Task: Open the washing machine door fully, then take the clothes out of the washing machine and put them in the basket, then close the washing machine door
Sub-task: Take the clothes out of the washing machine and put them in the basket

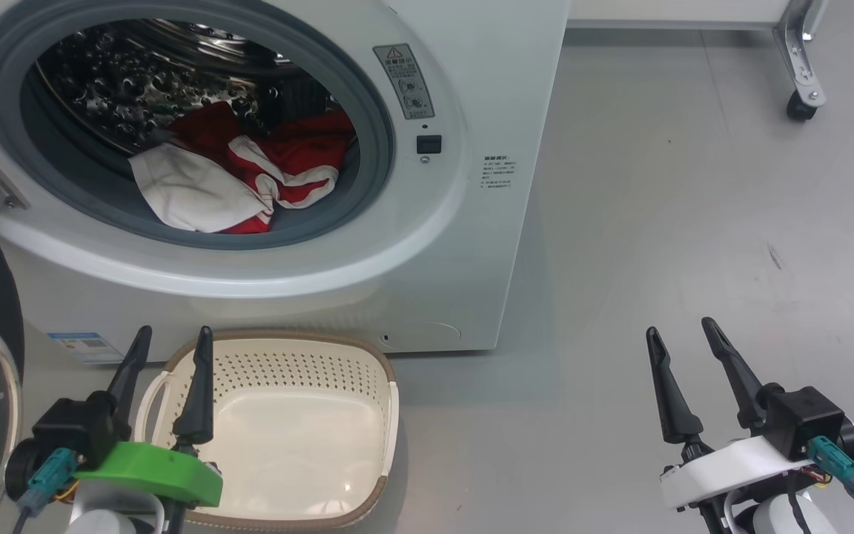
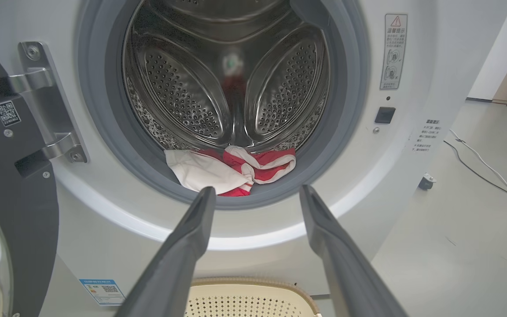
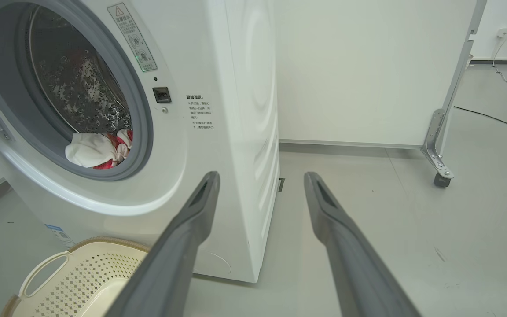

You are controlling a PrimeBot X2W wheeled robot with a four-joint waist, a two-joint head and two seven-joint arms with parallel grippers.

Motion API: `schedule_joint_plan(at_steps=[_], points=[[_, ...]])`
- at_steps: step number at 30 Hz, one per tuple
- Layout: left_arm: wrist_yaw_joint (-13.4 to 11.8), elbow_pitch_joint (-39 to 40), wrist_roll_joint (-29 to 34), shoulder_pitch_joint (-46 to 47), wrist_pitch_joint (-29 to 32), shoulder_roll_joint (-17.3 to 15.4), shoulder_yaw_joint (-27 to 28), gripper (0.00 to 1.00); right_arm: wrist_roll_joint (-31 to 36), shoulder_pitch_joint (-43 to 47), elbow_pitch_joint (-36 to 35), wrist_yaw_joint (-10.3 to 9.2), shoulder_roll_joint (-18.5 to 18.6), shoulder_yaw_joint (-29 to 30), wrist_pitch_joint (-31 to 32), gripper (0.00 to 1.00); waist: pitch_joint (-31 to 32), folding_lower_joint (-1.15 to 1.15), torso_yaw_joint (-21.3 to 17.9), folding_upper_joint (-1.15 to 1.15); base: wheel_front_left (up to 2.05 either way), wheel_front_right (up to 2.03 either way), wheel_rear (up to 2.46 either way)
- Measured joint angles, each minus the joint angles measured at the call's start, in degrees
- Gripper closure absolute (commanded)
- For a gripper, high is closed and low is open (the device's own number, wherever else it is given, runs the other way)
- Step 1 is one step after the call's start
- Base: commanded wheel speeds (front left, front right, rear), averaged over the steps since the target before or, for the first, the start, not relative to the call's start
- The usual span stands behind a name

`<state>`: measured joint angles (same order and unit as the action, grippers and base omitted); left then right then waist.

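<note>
Likely soft, light and floppy, the clothes (image 1: 227, 178) heap at six o'clock in the washing machine (image 1: 486, 282) drum; pinch the bunched striped fold, with left gripper (image 1: 175, 332) and right gripper (image 1: 679, 326) fingers wide, empty.

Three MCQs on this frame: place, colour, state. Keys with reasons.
1. Where does the basket sit? A. on the floor before the washing machine; B. inside the drum; C. atop the machine.
2. What colours are the clothes? A. blue and grey; B. red and white; C. all black.
3. State of the left claw? A. open, empty; B. shut on cloth; C. shut on the door.
Answers: A, it stands on the floor by the machine's front. B, red with white stripes, plus white fabric. A, spread wide, nothing between.
</note>
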<state>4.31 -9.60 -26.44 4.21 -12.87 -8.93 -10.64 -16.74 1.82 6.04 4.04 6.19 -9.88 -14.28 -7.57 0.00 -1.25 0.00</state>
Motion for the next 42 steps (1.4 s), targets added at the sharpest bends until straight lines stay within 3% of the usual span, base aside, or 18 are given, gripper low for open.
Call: schedule_joint_plan(at_steps=[13,25,32,42], points=[[-3.1,0.6,1.0,4.5,4.2,-3.2,3.6,0.00,0.2,-1.1,-0.9,0.01,-0.9,-2.1,0.0,0.00,-7.7,0.00,-2.6,0.00,0.00,0.00,0.00],[-6.6,-0.1,1.4,16.8,12.6,-8.2,6.7,0.00,0.2,-5.2,-2.1,0.44,-2.1,-3.8,0.0,0.00,-15.3,0.00,-7.6,0.00,0.00,0.00,0.00],[-8.6,-4.0,1.4,24.2,18.7,-10.3,9.0,0.00,0.2,-8.0,-2.1,0.62,-2.7,-5.0,0.0,0.00,-19.4,0.00,-11.3,0.00,0.00,0.00,0.00],[-9.7,-10.6,3.0,33.1,26.4,-12.9,10.0,0.00,0.2,-9.9,-2.1,0.87,-3.0,-5.0,0.0,0.00,-24.0,0.00,-15.7,0.00,0.00,0.00,0.00]])
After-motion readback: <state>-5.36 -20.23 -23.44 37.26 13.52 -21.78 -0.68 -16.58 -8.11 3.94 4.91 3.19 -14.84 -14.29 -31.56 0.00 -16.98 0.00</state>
